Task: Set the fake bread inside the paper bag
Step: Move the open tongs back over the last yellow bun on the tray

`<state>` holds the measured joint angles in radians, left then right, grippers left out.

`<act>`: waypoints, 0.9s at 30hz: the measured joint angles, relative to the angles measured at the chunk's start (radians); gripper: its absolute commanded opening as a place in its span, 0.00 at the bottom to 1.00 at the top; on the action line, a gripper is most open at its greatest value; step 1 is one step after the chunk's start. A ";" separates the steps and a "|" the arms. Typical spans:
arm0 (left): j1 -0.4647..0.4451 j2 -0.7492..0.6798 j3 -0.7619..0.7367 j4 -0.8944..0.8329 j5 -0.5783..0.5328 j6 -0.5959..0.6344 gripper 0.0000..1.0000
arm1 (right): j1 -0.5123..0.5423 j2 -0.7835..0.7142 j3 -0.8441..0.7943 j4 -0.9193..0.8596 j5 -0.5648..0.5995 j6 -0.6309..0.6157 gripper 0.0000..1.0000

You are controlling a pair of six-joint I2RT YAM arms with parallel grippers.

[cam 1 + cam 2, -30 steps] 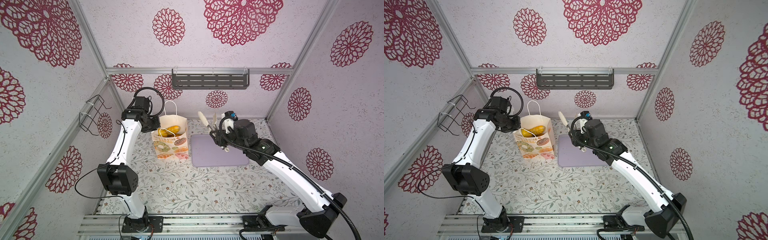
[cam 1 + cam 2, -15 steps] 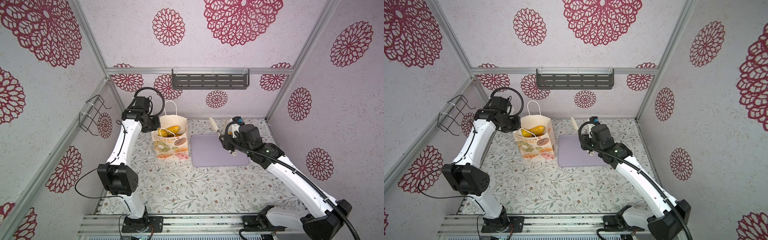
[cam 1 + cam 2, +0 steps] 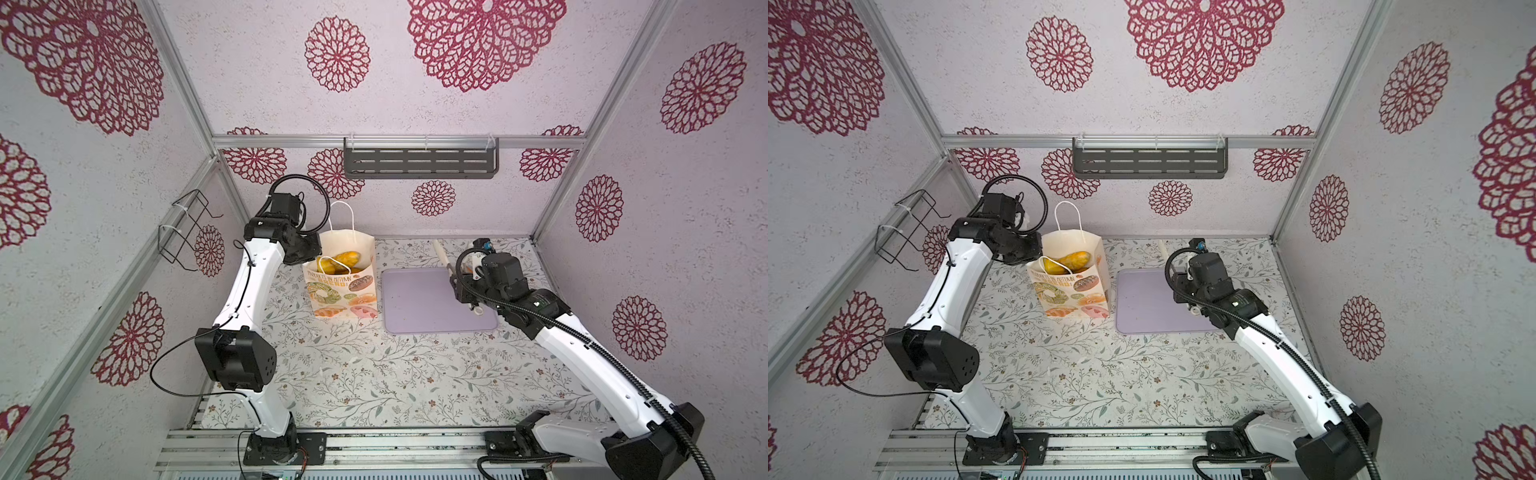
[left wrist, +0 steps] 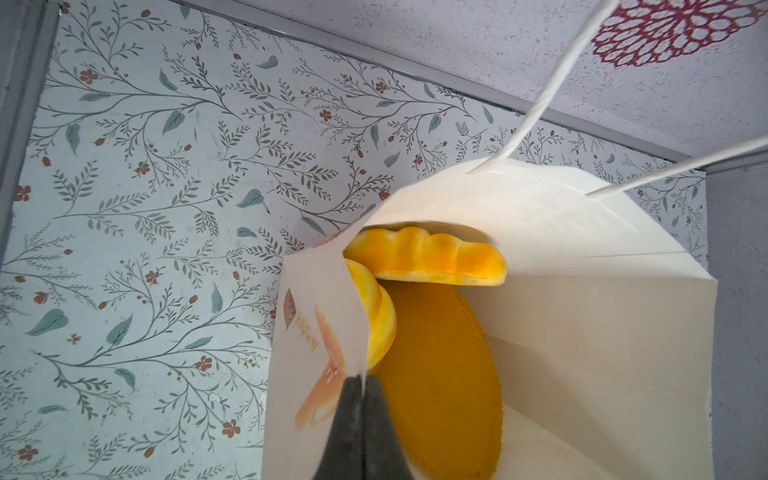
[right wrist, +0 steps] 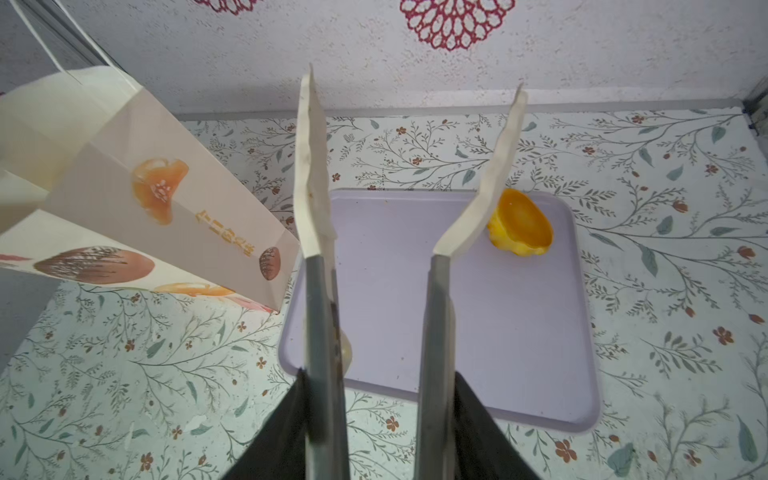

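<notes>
Leaf-printed tabletop, rosette-papered walls; your left tool pinches the cream paper bag, your right tool clasps metal tongs.

- Both top views looked steeply down from high at the front, taking in the whole floral table and the back wall; the two were nearly alike.
- The left wrist view sat close above the paper bag, facing into its open mouth.
- The right wrist view looked along the tongs, down onto the lilac tray, sharing the bag's side with the others.
</notes>
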<state>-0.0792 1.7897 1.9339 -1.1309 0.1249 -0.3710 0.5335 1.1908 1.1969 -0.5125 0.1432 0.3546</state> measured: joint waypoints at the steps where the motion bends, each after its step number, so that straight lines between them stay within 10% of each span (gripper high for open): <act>1: 0.000 0.000 0.000 0.000 0.000 0.000 0.00 | -0.004 -0.004 -0.011 -0.002 0.008 -0.004 0.50; 27: -0.004 0.000 0.000 0.000 -0.003 0.000 0.00 | -0.174 0.066 -0.177 0.075 0.026 -0.053 0.54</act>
<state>-0.0830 1.7897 1.9339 -1.1309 0.1215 -0.3706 0.3592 1.2568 1.0203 -0.4374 0.1688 0.3019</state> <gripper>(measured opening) 0.040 0.538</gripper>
